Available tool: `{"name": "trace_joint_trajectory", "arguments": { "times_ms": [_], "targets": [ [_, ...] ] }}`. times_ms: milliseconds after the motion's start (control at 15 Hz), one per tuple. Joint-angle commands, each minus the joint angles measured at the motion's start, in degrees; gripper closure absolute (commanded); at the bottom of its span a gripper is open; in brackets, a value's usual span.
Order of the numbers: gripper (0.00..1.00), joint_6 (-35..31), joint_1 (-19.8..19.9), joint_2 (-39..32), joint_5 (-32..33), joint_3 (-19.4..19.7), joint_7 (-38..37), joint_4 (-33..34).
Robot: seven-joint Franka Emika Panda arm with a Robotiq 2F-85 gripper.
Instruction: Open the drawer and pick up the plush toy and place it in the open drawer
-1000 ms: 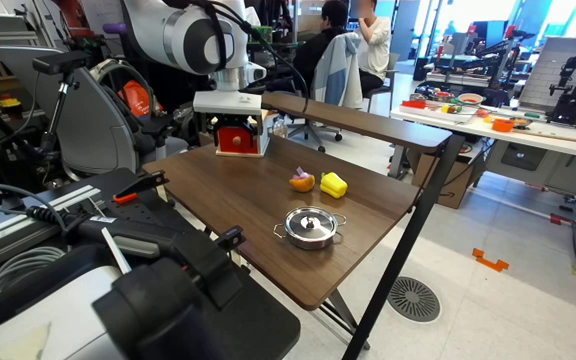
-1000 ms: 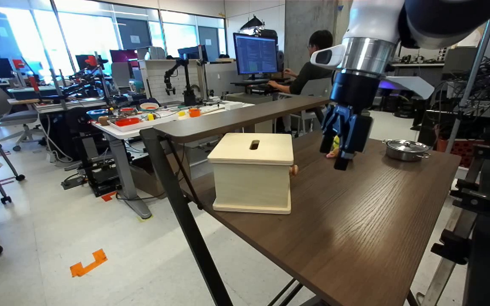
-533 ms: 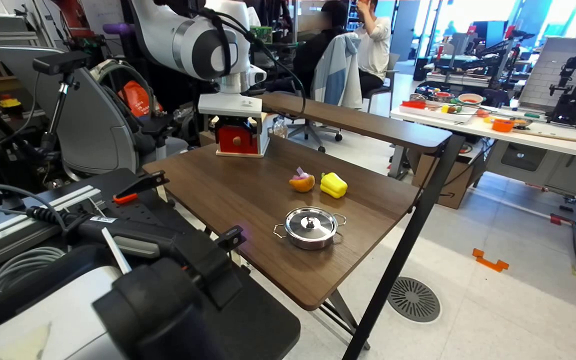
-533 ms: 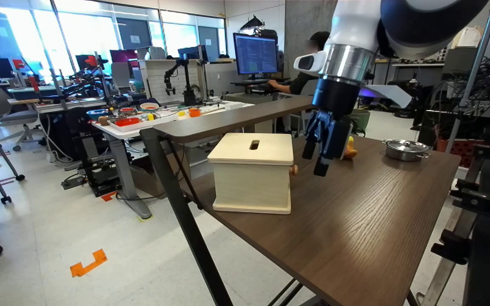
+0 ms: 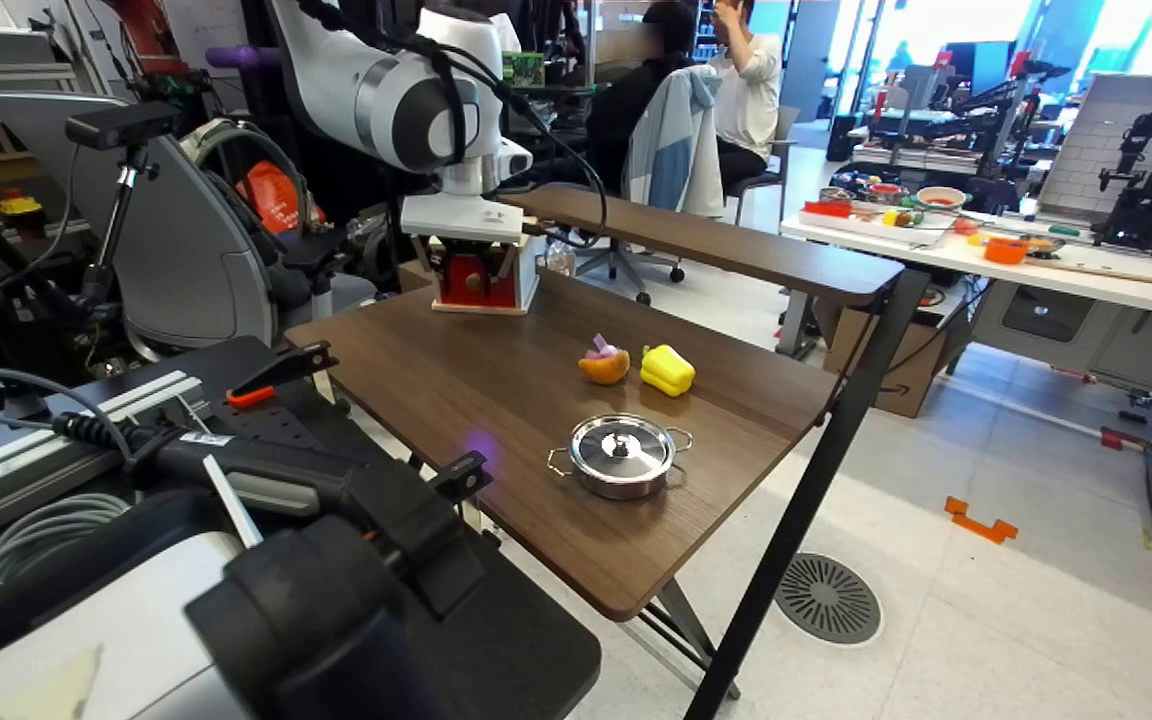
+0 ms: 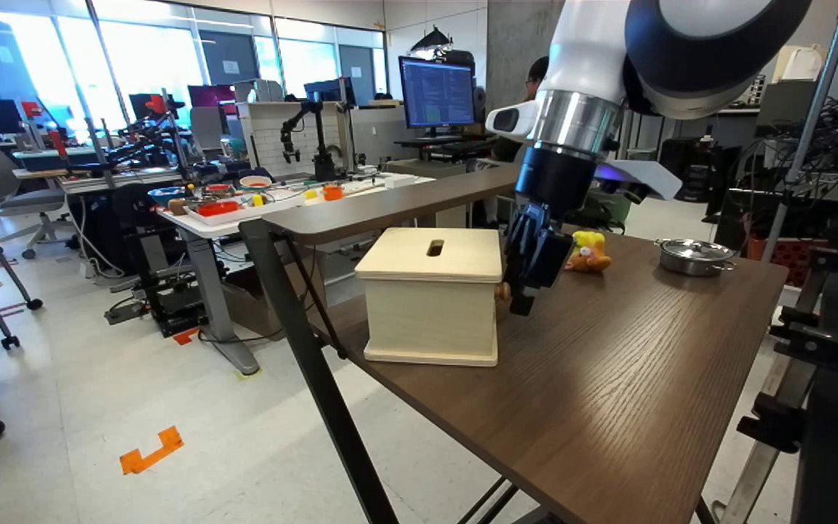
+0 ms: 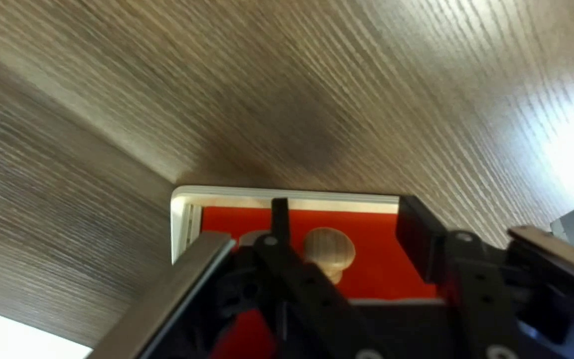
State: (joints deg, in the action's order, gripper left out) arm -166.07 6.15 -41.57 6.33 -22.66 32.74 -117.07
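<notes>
Leftward and down, toward the knob (image 6: 502,292) just right of the frame's middle in an exterior view, my tool (image 7: 345,217) has come since the earlier frame; bare tabletop (image 6: 608,378) showed between the two then, and now it overlaps the knob's edge. That same shift uncovers the plush toy (image 6: 591,260), which the tool mostly hid from there.

I take the step in hand to be the first one: opening the drawer (image 7: 376,264), which looks fully closed in its pale wooden box (image 6: 431,320). Low in the wrist view the knob lies between my spread fingers (image 7: 421,234) with red drawer front showing on either side, so the tool holds nothing; whether either finger brushes it I can't tell.

For the next move I'd settle in until the knob is well between the fingers, squeeze, then draw it straight out, away from the box. It looks round and smooth, so a shallow bite could slip, and the box might drag along with the pull.

As for the toy, it rests on the tabletop near the middle of the frame in an exterior view, just beside the yellow pepper (image 5: 668,370) and higher up than the lidded pot (image 5: 621,460); none of those three has shifted.
</notes>
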Motion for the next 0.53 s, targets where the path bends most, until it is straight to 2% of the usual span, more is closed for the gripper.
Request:
{"name": "trace_joint_trajectory", "arguments": {
  "times_ms": [0, 200, 267, 333, 467],
  "targets": [
    [0.73, 1.4, 0.9, -1.4, 0.0, -1.0, 0.5, 1.9],
    [0.94, 1.3, 1.0, -1.4, 0.1, -0.9, 0.5, 2.1],
    [0.98, 1.3, 1.0, -1.4, 0.1, -1.0, 0.6, 2.0],
    [0.94, 1.2, 1.1, -1.3, 0.1, -1.2, 0.8, 1.7],
    [0.94, 1.4, 1.1, -0.9, 0.1, -1.4, 0.8, 1.2]
  ]
}}
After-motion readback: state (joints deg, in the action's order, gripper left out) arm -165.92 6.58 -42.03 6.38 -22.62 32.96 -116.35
